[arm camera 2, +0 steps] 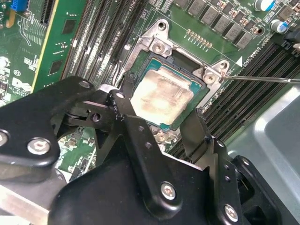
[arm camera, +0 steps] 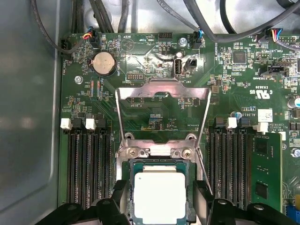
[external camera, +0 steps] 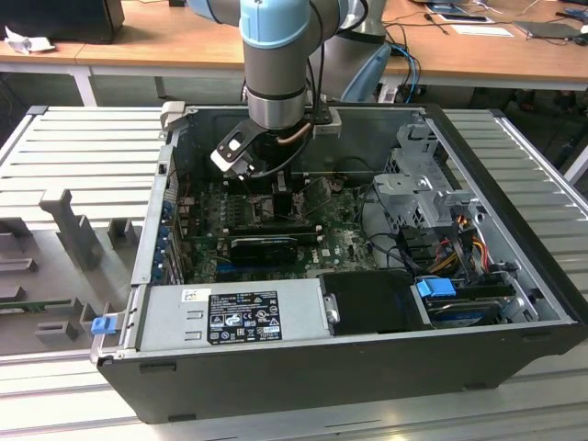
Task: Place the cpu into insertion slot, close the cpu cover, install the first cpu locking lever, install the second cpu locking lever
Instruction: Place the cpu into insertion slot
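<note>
Beige chip (arm camera: 160, 197) seated in socket (arm camera: 191, 187); cover (arm camera: 161, 88) raised. Gripper (arm camera 2: 159, 102) released, fingers straddling the chip. Open computer case (external camera: 303, 372) on ribbed grey table (external camera: 73, 147).

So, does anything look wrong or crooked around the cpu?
Nothing crooked: in the first wrist view the cpu lies square in the slot. Its face looks blotchy in the second wrist view, perhaps old residue. The cover stands open.

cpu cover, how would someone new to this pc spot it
On the green motherboard, find the pale square cpu between the black memory slots. The cpu cover is swung open beside it: the only thin silvery frame, with board showing through its centre.
</note>
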Robot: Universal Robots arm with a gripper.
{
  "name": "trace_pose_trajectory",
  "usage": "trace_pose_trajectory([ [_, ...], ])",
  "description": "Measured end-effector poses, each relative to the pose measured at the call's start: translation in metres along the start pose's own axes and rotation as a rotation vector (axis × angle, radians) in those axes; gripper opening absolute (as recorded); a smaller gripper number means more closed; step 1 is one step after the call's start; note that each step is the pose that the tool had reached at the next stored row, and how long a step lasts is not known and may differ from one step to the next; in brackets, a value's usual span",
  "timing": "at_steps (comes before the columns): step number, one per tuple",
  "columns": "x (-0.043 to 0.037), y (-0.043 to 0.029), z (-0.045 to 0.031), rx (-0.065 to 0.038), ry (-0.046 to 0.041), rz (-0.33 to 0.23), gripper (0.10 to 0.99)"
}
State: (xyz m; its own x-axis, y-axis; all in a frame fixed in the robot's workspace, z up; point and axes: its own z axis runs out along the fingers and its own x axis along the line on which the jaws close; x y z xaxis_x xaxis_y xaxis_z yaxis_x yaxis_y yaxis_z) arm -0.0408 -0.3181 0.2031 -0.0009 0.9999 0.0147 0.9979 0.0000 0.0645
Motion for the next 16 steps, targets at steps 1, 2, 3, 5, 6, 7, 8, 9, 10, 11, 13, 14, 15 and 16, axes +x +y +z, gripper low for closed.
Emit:
trace_pose_trajectory([
  [1,0.0000,0.0001,-0.0010,0.000,0.0001,0.000,0.663],
  [2,0.0001,0.0002,-0.0024,0.000,0.0001,0.000,0.663],
  [3,0.0001,0.0003,-0.0045,0.000,0.0002,0.000,0.663],
  [5,0.0002,0.0005,-0.0074,0.000,0.0002,0.000,0.663],
  [6,0.0002,0.0006,-0.0082,0.000,0.0001,0.000,0.663],
  [7,0.0001,0.0006,-0.0088,0.000,0.0004,0.000,0.647],
  [8,0.0001,0.0006,-0.0089,0.000,0.0007,0.000,0.584],
  [9,-0.0001,0.0006,-0.0092,0.000,0.0007,0.000,0.522],
  [10,-0.0002,0.0006,-0.0095,0.000,0.0005,0.000,0.522],
  [11,-0.0002,0.0006,-0.0097,0.000,0.0005,0.000,0.459],
  [13,-0.0003,0.0007,-0.0105,0.000,0.0004,0.000,0.278],
  [14,-0.0003,0.0007,-0.0112,0.000,0.0004,0.000,0.278],
  [15,-0.0003,0.0008,-0.0119,0.000,0.0004,0.000,0.220],
  [16,-0.0003,0.0008,-0.0128,0.000,0.0005,0.000,0.157],
])
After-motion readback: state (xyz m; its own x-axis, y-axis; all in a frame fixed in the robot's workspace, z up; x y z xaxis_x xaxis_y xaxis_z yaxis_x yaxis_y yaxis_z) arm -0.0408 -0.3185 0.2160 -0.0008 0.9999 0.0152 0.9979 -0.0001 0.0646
